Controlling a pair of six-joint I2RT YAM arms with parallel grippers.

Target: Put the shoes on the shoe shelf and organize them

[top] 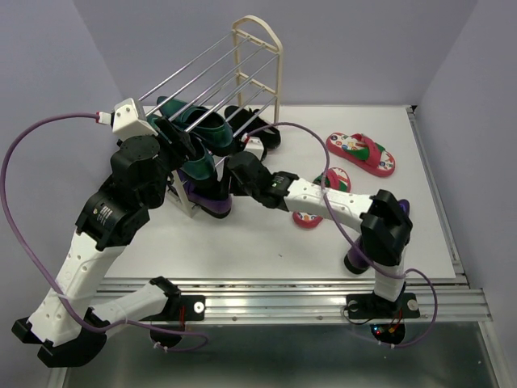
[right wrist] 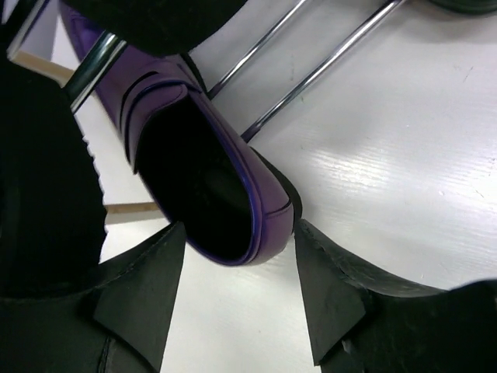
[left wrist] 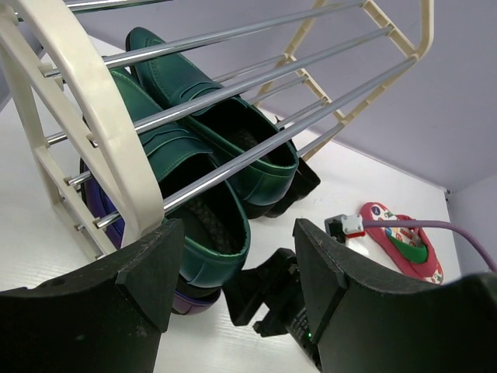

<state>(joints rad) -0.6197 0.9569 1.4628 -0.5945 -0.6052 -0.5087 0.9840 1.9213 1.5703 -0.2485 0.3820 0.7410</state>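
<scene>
A purple loafer (right wrist: 147,93) lies on the lowest rods of the shelf (left wrist: 105,116) with the heel facing out. The right gripper (right wrist: 239,233) sits at that heel, jaws apart and not pinching it, so the shoe looks set down rather than held. The left gripper (left wrist: 237,233), also spread, stays still by the heel of a green shoe above. Green shoes (left wrist: 194,155) fill a higher tier. Red flip-flops (top: 361,153) wait on the desk to the right of the shelf.

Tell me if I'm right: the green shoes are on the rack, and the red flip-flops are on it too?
Not quite. The green shoes are on the rack, but the red flip-flops lie on the table beside it, as the top view shows.
</scene>
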